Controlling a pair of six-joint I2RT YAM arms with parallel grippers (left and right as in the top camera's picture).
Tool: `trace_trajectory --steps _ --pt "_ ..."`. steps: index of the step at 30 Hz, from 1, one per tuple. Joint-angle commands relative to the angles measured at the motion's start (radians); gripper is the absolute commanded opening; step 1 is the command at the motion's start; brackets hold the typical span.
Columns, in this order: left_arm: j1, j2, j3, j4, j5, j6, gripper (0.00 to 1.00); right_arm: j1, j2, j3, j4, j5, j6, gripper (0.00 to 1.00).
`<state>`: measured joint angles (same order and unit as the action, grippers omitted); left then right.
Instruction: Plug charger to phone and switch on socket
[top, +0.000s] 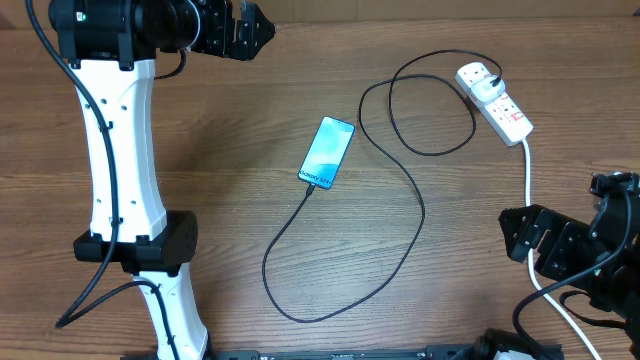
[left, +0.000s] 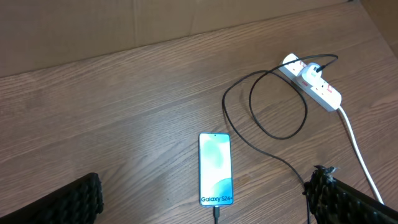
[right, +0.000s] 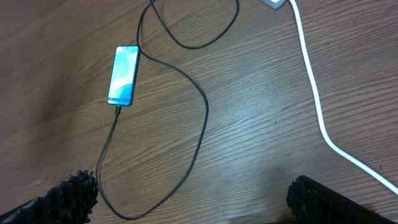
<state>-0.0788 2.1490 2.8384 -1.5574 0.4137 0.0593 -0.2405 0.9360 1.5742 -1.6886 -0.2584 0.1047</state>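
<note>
Phone (top: 327, 152) lay flat and screen-up near the middle of the wooden table (top: 220, 180), its blue-teal display showing "Galaxy S24". The charger (top: 420, 215) met the phone's lower edge with its small tip, swung in a wide loop toward the near side of the table, then climbed back and curled once more before reaching a plug seated in the far end of the socket (top: 495, 100). The socket sat at the table's far right, well apart from the phone, with its thick white lead (top: 527, 170) trailing toward the right arm; its switch positions were too small to read. The left gripper (top: 258, 35) hung at the far left with jaws spread wide, holding nothing. The right gripper (top: 515, 235) hovered beside the white lead, likewise spread and empty.
</note>
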Motion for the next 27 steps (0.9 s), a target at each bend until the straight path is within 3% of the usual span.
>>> trace_trajectory --steps 1,27 --pt "-0.006 0.005 0.002 -0.002 -0.006 0.015 1.00 0.006 -0.003 -0.002 0.003 -0.008 -0.001 1.00" --pt "-0.006 0.005 0.002 -0.003 -0.006 0.015 1.00 0.017 -0.014 -0.002 0.010 0.032 -0.002 1.00"
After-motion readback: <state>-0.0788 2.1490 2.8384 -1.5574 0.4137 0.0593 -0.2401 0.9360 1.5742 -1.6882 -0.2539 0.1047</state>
